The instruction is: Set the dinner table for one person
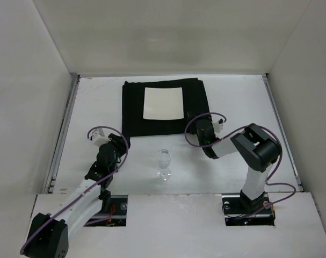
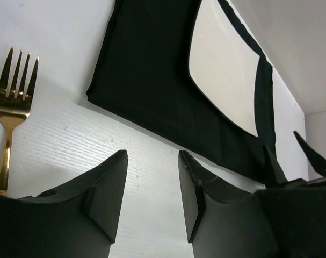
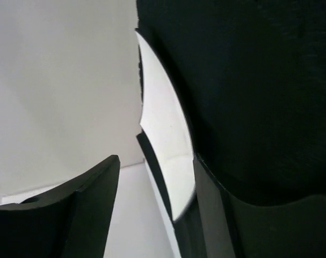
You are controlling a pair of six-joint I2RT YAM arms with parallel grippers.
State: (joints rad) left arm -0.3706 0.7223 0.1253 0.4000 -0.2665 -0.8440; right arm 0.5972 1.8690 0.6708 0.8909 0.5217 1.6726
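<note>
The white dinner table carries a black placemat with a square white plate on it. A clear wine glass stands in front of the mat. My left gripper is open and empty over bare table at the mat's front left corner; in the left wrist view a gold fork lies to its left, apart from the mat. My right gripper is open and empty at the mat's front right corner; its wrist view shows the mat and plate.
White walls enclose the table on the left, back and right. Metal rails run along the side edges. The fork does not show in the top view, where the left arm is in the way. Both arm bases sit at the near edge.
</note>
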